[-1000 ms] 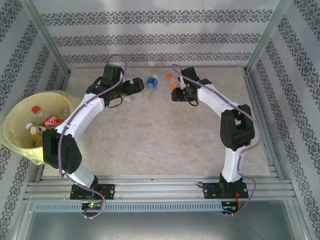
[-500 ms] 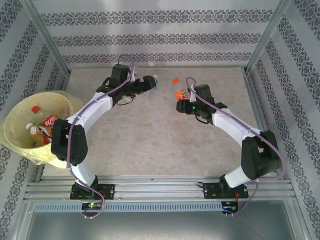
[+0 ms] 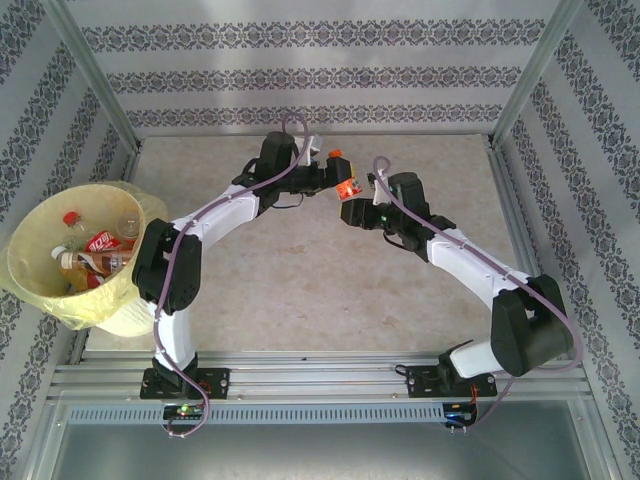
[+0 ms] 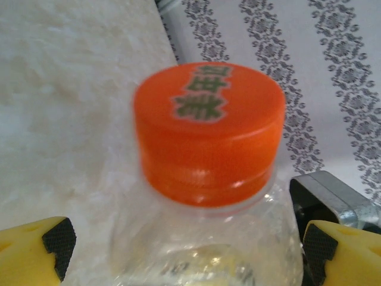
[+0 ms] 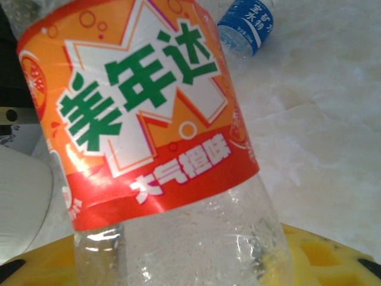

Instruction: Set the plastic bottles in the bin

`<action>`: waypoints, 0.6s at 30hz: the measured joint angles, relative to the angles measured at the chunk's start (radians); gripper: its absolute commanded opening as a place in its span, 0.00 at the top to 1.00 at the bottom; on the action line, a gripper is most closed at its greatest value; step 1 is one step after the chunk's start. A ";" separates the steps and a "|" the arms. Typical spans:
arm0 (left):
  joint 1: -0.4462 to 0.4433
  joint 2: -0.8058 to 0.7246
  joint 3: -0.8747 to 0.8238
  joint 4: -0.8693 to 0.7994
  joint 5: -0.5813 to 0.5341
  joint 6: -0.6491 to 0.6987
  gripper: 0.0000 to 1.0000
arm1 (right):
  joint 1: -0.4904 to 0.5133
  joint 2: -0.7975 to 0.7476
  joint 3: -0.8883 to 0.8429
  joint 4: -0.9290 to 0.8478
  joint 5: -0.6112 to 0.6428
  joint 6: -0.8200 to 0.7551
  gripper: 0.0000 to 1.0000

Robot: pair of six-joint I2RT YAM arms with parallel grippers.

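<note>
Laboratory test cell: a marble-patterned tabletop (image 3: 300,285) is boxed in by panels (image 3: 320,75) papered in damask stripes and framed by aluminium posts (image 3: 95,80). A left arm (image 3: 215,210) and a right arm (image 3: 470,265) are bolted to slotted aluminium rails (image 3: 320,378) at the near edge.

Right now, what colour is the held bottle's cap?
Orange cap, green writing; left wrist view shows it best.

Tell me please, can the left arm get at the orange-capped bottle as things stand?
Probably yes: the left fingers stand open either side of the bottle, with nothing in between.
</note>
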 measured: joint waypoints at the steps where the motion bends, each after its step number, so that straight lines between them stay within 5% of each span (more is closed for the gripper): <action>1: -0.002 0.000 0.000 0.008 0.005 -0.001 0.01 | 0.000 0.002 0.000 0.006 -0.007 0.004 0.65; 13: -0.005 0.021 0.005 0.057 0.093 -0.021 0.32 | 0.000 0.013 0.000 0.078 -0.077 0.047 0.62; 18: -0.008 0.023 0.006 0.058 0.085 -0.013 0.45 | 0.000 0.015 0.000 0.089 -0.092 0.052 0.51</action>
